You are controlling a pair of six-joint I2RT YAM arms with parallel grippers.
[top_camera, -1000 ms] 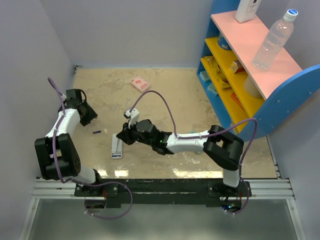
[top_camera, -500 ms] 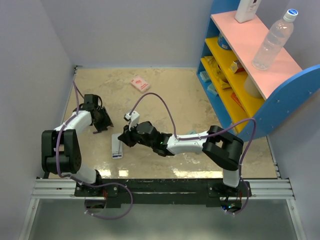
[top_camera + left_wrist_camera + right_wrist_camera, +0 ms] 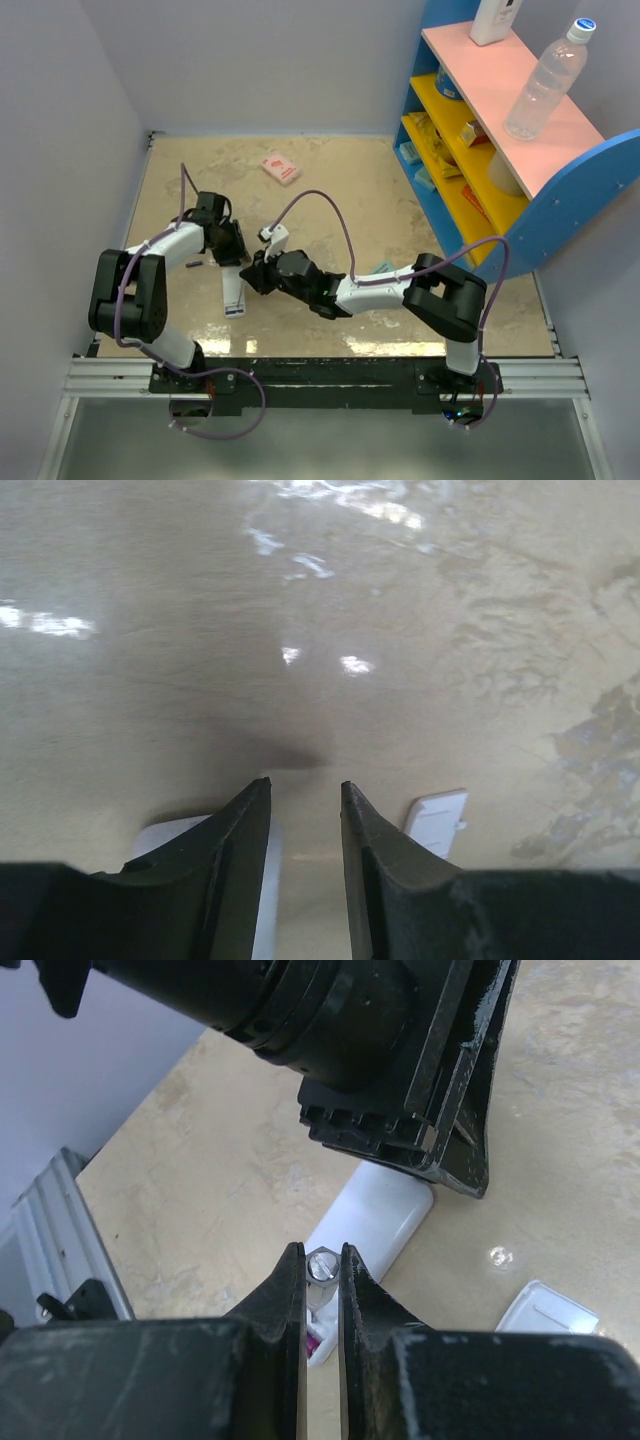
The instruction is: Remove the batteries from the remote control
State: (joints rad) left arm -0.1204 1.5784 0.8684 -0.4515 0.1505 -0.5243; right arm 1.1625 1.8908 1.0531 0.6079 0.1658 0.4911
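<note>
Right tool [image 3: 320, 1254] is clamped on a thin rod, so I'd lift the battery out with it and press the left tool [image 3: 305, 790], jaws parted and empty, onto the remote [image 3: 376, 1216].

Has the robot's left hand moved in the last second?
Yes. The left hand swung to the right in the top view, away from the left wall, and is now at the far end of the remote control.

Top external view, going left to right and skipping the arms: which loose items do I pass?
small dark object → remote control → pink packet → white container → clear bottle
</note>
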